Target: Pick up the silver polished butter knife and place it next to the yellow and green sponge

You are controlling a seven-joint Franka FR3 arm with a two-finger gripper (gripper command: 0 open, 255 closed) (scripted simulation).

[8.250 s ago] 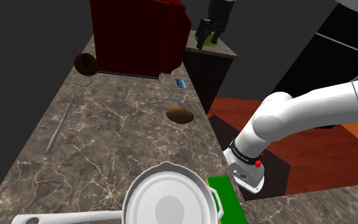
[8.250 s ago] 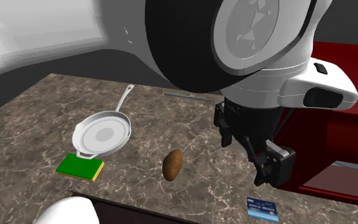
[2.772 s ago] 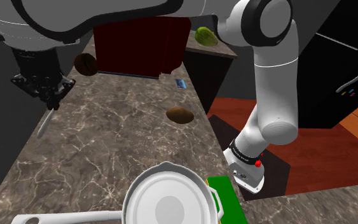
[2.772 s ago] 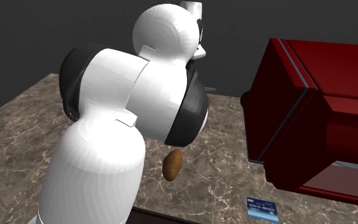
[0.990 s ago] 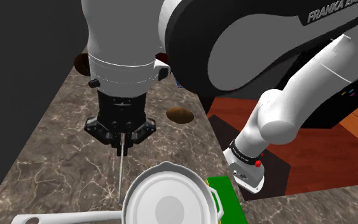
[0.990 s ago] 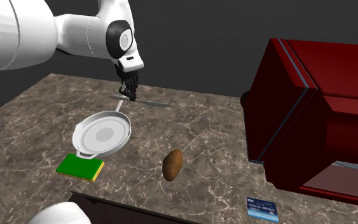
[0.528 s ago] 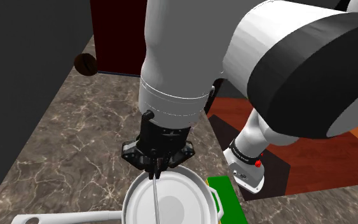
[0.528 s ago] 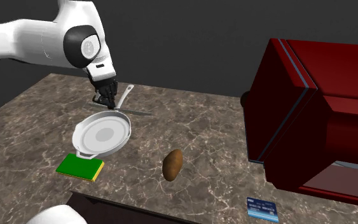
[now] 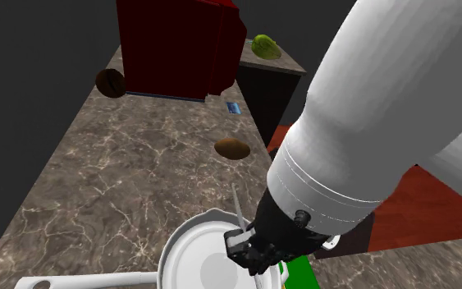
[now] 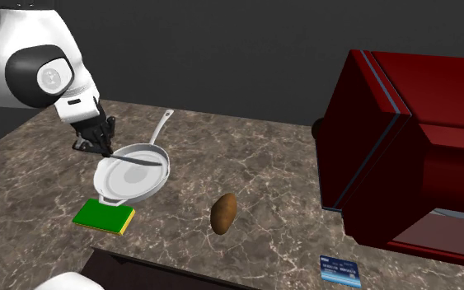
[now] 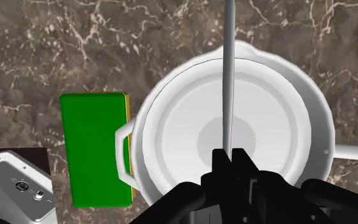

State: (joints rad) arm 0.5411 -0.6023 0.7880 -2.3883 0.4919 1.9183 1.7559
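One slim, polished silver butter knife [image 10: 143, 159] is held over a round white frying pan [image 10: 128, 188] with a long straight handle and a small loop grip. In the second exterior view, a flat rectangular sponge [image 10: 104, 216], green on top and yellow along its edge, lies just beside that loop, near the pan's front rim. Further right are a brown oval potato [image 10: 223, 212], a small blue card [image 10: 339, 270] by the near edge, and a big glossy dark red box [image 10: 411, 173]. All rest on a brown marble counter [image 10: 279, 181] veined with pale lines. Dark grey walls stand behind it, and the shoulder view shows a reddish wooden floor [image 9: 303, 139] beyond its right side. The black claw [image 11: 230, 156] has its two fingers pinched tight on one end of the knife [image 11: 228, 76], whose thin blade runs away from them across the pan's [image 11: 171, 146] middle, with the sponge [image 11: 95, 146] close beside the claw.
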